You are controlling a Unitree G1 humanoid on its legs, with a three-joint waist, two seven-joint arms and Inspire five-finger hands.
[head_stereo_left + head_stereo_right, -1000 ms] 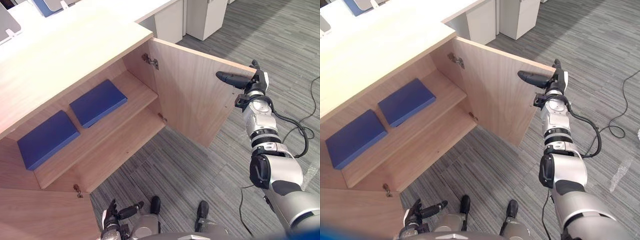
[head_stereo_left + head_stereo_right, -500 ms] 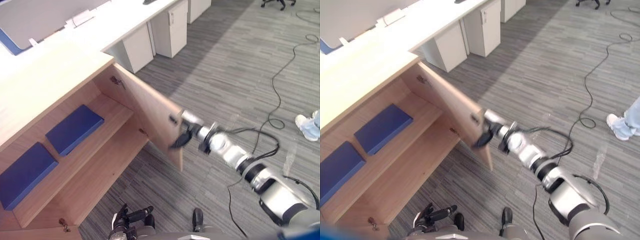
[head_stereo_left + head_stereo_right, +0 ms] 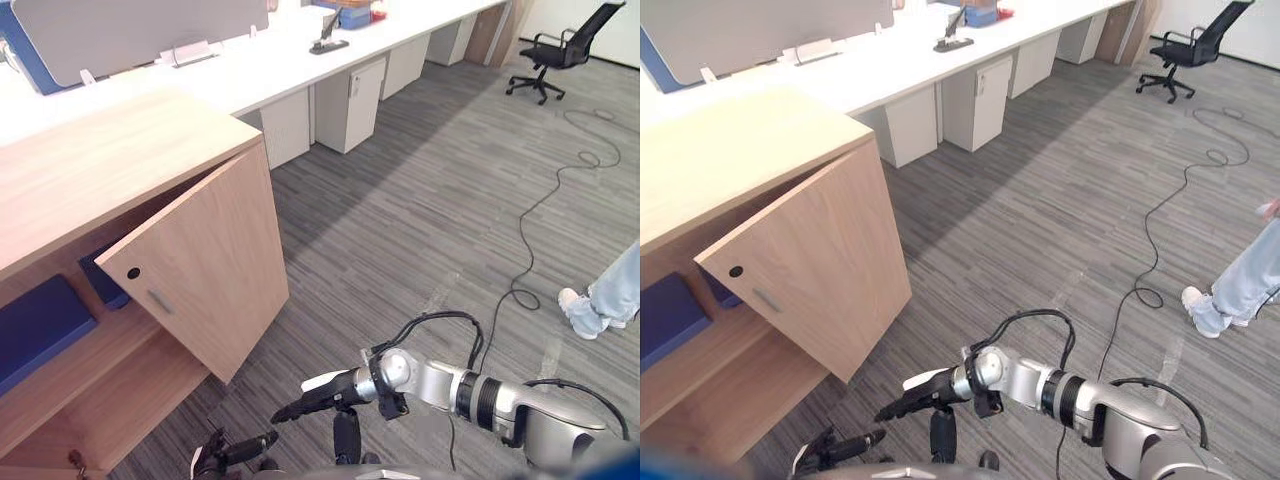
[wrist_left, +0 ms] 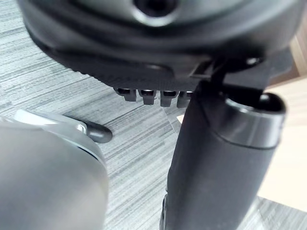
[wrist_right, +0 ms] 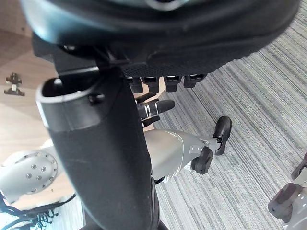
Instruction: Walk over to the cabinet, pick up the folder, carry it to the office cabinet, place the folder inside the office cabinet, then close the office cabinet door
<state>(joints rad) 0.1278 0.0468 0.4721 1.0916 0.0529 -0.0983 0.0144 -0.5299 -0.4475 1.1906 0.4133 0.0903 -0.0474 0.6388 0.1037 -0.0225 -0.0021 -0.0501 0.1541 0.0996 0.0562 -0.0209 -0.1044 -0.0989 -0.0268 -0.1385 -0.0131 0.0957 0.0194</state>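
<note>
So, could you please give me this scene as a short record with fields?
cabinet door: ajar, not yet shut
folders: two blue ones on the shelf inside, one partly behind the door
right robot hand: open, low, apart from the door
left robot hand: open, idle, low down
bystander: person's leg at right

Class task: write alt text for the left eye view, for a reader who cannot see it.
A wooden office cabinet's door stands partly open, with a blue folder lying on the shelf inside. The robot's right hand, fingers straight, hangs low, clear of the door; its left hand is at the bottom edge.
</note>
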